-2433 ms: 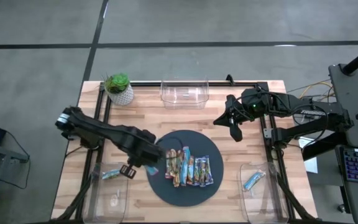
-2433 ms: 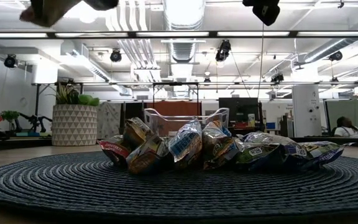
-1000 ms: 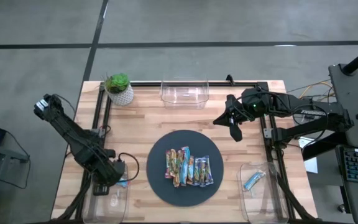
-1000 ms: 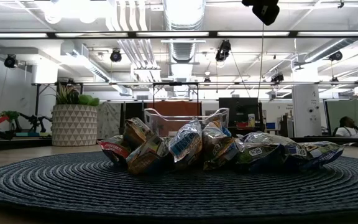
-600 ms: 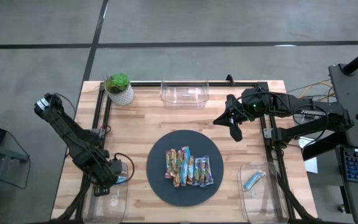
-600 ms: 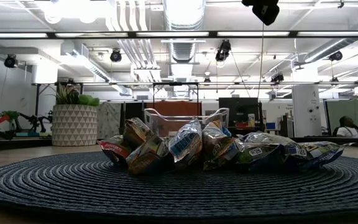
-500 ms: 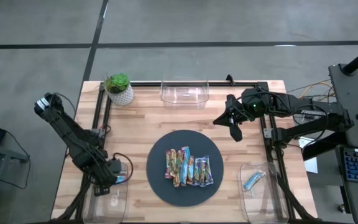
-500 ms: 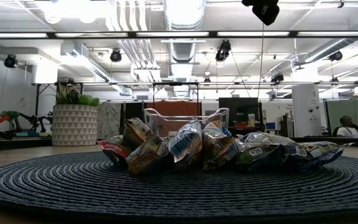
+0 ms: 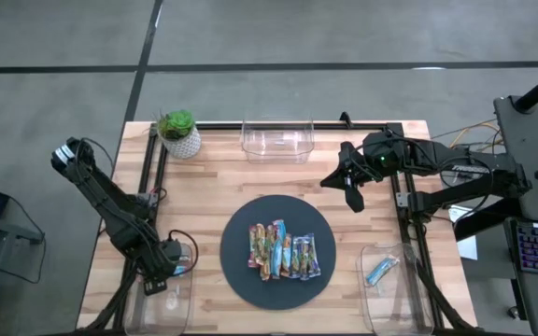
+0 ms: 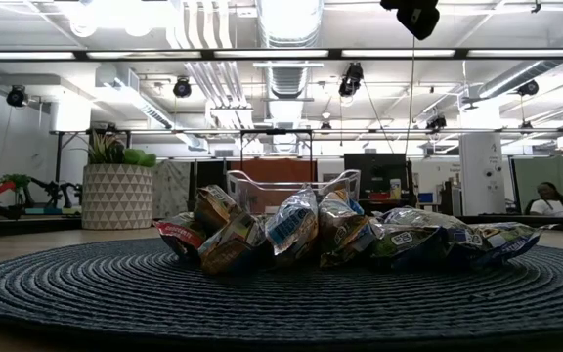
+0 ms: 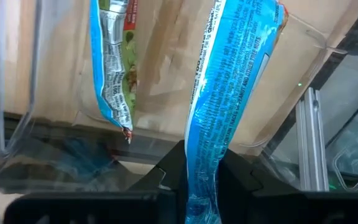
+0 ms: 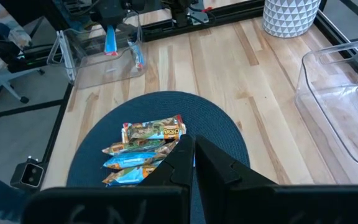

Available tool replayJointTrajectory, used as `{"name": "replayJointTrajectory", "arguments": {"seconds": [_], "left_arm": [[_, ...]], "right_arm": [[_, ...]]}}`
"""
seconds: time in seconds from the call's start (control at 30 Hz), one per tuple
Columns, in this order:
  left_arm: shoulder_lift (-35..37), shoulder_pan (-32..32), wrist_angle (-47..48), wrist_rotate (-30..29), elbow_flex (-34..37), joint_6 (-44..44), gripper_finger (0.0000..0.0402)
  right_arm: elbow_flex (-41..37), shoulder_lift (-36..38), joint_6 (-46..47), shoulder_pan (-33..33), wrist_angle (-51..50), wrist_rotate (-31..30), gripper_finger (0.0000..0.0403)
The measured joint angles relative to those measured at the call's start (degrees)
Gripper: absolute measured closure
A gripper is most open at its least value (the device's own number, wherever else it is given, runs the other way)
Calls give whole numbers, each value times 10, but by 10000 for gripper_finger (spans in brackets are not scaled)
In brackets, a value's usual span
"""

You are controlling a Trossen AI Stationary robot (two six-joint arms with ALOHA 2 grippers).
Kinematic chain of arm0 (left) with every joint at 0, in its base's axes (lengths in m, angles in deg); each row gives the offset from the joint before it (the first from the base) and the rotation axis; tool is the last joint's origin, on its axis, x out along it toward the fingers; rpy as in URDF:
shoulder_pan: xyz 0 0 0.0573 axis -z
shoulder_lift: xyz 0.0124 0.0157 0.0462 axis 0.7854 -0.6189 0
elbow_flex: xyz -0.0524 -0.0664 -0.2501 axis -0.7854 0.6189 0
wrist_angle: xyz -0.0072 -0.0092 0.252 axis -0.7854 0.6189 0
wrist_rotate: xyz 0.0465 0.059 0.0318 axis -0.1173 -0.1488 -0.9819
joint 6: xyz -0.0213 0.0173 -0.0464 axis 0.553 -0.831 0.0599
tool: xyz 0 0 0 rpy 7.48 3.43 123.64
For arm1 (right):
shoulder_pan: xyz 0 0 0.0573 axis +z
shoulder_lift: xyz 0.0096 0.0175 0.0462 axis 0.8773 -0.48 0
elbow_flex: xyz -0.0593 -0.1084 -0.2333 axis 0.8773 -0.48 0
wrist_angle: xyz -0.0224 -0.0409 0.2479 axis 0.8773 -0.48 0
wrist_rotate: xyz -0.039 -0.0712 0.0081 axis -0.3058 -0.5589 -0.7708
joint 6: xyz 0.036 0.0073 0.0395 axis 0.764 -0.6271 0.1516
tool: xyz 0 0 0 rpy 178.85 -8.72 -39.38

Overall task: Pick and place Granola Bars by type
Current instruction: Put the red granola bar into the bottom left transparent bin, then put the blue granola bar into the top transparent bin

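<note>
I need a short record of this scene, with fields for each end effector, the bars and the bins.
left end effector: shut on a blue granola bar, over the left clear bin
right end effector: shut, empty, waiting above the table's far right part
left clear bin: one blue-edged bar already inside
right clear bin: one blue bar inside
far clear bin: no bar visible
round mat: row of mixed bars left to sort

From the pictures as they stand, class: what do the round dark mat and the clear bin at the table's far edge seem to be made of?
Round dark mat: probably woven cord or fibre, matte; concentric ribbed coils show. Clear bin: likely rigid plastic, glossy; the wooden table shows through it.
</note>
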State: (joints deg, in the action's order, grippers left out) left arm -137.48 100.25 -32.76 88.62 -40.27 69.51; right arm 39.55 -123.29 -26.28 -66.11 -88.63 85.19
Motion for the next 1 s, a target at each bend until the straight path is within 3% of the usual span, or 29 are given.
{"name": "replayJointTrajectory", "arguments": {"seconds": [0.3, 0.6, 0.83, 1.0], "left_arm": [[0, 0, 0, 4, 12, 40, 358], [0, 0, -1, 48, 34, 76, 353], [0, 0, 0, 52, 34, 77, 295], [0, 0, 0, 88, 37, 75, 268]], "right_arm": [[0, 0, 0, 0, 0, 0, 394], [0, 0, 0, 0, 0, 0, 394], [0, 0, 0, 0, 0, 0, 394], [0, 0, -2, 0, 0, 0, 394]]}}
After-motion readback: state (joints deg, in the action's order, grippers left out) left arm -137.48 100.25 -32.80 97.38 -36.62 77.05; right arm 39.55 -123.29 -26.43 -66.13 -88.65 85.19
